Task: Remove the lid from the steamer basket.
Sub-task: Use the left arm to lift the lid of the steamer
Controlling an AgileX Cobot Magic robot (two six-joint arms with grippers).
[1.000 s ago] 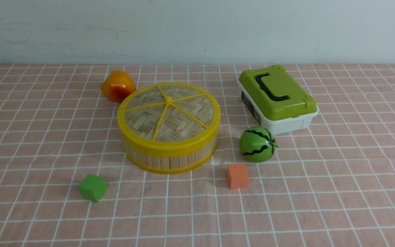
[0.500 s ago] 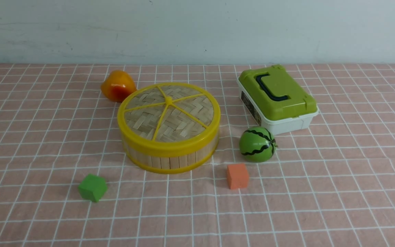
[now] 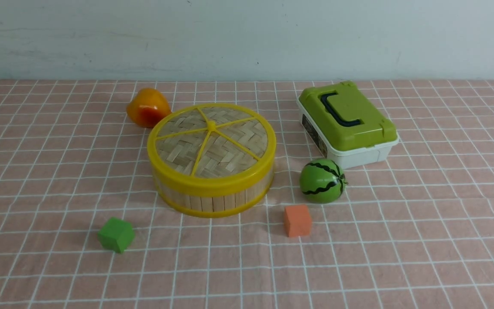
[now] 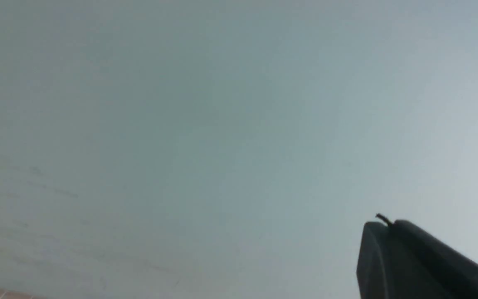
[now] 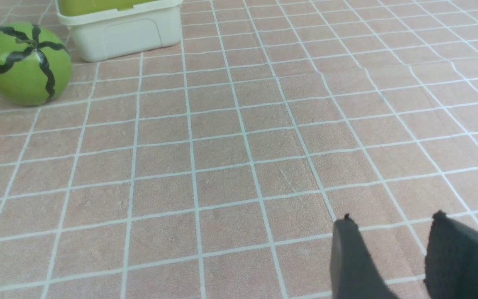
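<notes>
Front view: lid (image 3: 211,143) sits on steamer basket (image 3: 214,203) — I should grip its rim evenly; left pincer (image 4: 389,224) closed, right pincer (image 5: 392,216) open.

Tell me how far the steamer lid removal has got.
Done: nothing visible; the woven bamboo lid sits on the steamer basket. In hand: nothing; the left gripper is shut and empty, the right gripper open over bare tiled surface. Left: the whole job, gripping the lid and lifting it off.

The checkered tabletop (image 3: 444,223) carries the steamer basket (image 3: 212,201), blocks (image 3: 297,220).
</notes>
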